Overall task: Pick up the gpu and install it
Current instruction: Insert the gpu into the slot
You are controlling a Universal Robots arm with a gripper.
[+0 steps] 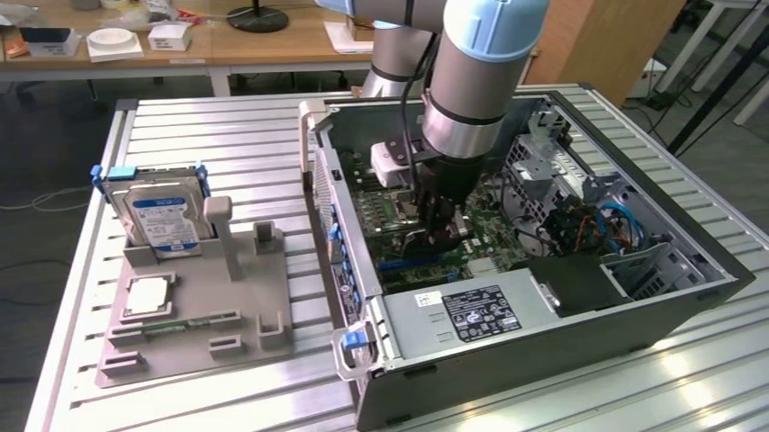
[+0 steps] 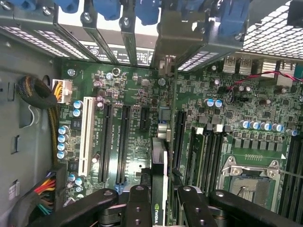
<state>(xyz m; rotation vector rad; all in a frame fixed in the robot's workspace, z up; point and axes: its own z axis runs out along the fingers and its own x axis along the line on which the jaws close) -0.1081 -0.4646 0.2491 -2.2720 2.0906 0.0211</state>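
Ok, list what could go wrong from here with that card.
The gpu, clamped edge-on in the fingers, looks beside rather than squarely over the long black slot. It might miss the slot and press on motherboard components. Its far end could also catch the blue latches at the case wall.

On the bench (image 1: 216,126): open computer case (image 1: 673,306) at the exterior view's right, parts holder (image 1: 193,346) beside it at the left. Hard drive (image 1: 162,220) upright in the holder's far end. Inside the case, end effector (image 1: 435,238) over the motherboard (image 2: 137,94). Gpu (image 2: 159,179) edge-on between its fingers (image 2: 139,208), among the slots (image 2: 124,142).
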